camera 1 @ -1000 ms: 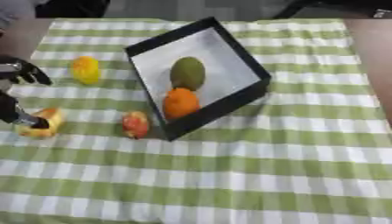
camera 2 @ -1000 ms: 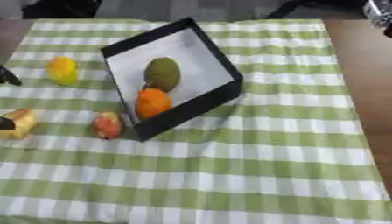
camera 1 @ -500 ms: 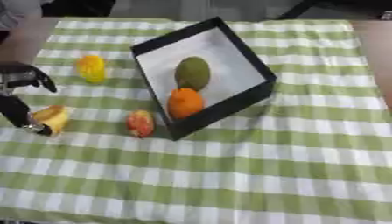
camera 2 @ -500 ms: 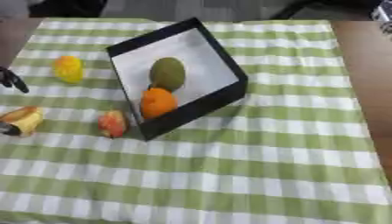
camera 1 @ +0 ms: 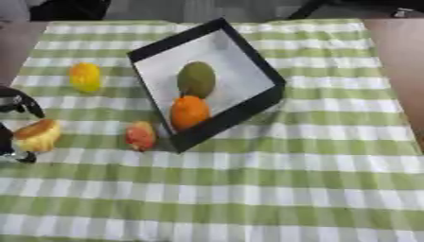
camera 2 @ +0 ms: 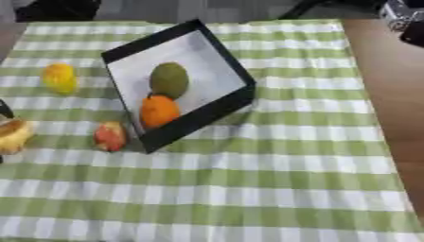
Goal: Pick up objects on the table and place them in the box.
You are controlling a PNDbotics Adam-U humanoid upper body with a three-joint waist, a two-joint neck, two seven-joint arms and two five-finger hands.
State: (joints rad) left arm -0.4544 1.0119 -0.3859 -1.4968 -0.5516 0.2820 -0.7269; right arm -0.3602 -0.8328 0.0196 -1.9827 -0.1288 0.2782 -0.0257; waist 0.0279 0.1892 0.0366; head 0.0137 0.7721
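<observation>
The whole scene is sitting slightly further left in the left eye view than it was a second ago, and the cloth is shifting with everything on it, so the head is turning rather than the things moving. Against the cloth, the box and the fruit are keeping their places. The left hand (camera 1: 12,124) is still showing at the left edge, and the brown-topped yellow bread roll is now lying between its upper finger and its lower fingers, where earlier it was lying just beside the lower ones. The fingers are curving round that roll from above and below; whether they are actually touching it cannot be told. At the top right corner of the right eye view, a silver and black part of the right hand (camera 2: 403,18) is peeking in over the bare brown table (camera 2: 387,99); whether its fingers are spread or curled cannot be told.

Counting the things: one black box (camera 1: 238,113) with a pale floor is lying askew on the green-and-white checked cloth (camera 1: 273,189). Two fruits are lying inside it, a green one (camera 1: 197,79) and an orange (camera 1: 189,111) touching the near wall. Two fruits and a bread roll are lying outside on the cloth: a yellow one (camera 1: 85,76) well left of the box, a red and yellow one (camera 1: 141,135) just beside the box's near corner, and the bread roll at the left hand.
</observation>
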